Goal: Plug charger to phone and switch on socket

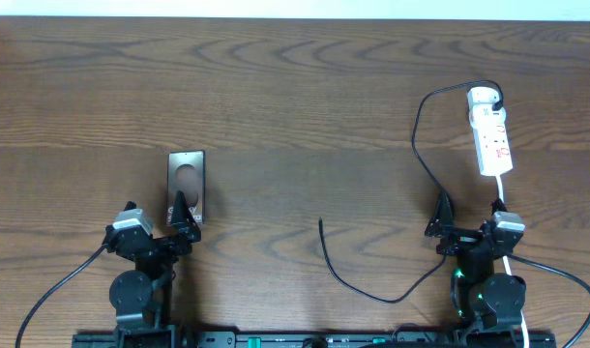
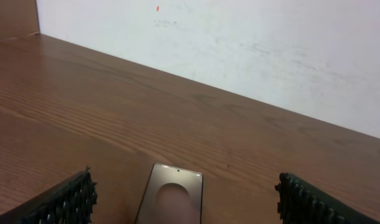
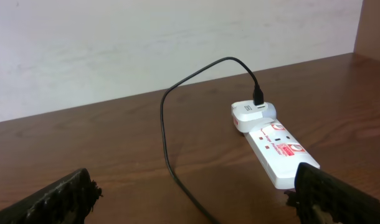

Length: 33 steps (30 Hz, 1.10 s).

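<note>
The right gripper (image 3: 193, 186) has its jaws wide apart, holding nothing. The white socket (image 3: 274, 150) lies on the brown table (image 3: 84, 140), just past the right-hand jaw. The black charger (image 3: 164, 130) is plugged in at the socket's far end, loops up, then runs back between the jaws.

Table (image 1: 295, 87) is dark brown with wavy grain. Phone (image 1: 187, 179) is brownish and dark-edged with a darker round patch. Socket (image 1: 492, 135) is white with red marks, perhaps labels. Charger (image 3: 163, 130) beside it is black.

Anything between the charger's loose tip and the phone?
Nothing visible. In the overhead view, only bare table lies between the charger tip and the phone.
</note>
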### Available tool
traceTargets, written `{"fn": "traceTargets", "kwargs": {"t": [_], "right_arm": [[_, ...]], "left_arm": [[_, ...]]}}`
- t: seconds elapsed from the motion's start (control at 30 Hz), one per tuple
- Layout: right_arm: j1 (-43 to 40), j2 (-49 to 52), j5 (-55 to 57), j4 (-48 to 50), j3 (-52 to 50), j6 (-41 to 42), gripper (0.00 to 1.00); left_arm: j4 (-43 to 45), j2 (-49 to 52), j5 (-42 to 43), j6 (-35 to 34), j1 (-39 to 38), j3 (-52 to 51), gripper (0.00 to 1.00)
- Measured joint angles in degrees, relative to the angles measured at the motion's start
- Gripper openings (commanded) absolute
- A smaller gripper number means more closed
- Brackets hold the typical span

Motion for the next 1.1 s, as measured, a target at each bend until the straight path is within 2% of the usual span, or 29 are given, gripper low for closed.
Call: {"fn": "traceTargets", "kwargs": {"t": [0.87, 1.1], "right_arm": [[0.0, 0.0, 0.0, 0.0, 0.0, 0.0, 0.99], [0.0, 0.0, 0.0, 0.0, 0.0, 0.0, 0.99]], "left_arm": [[0.0, 0.0, 0.9, -0.1, 0.0, 0.2, 0.91], [-4.4, 3.3, 2.8, -0.1, 0.0, 5.7, 0.91]]}}
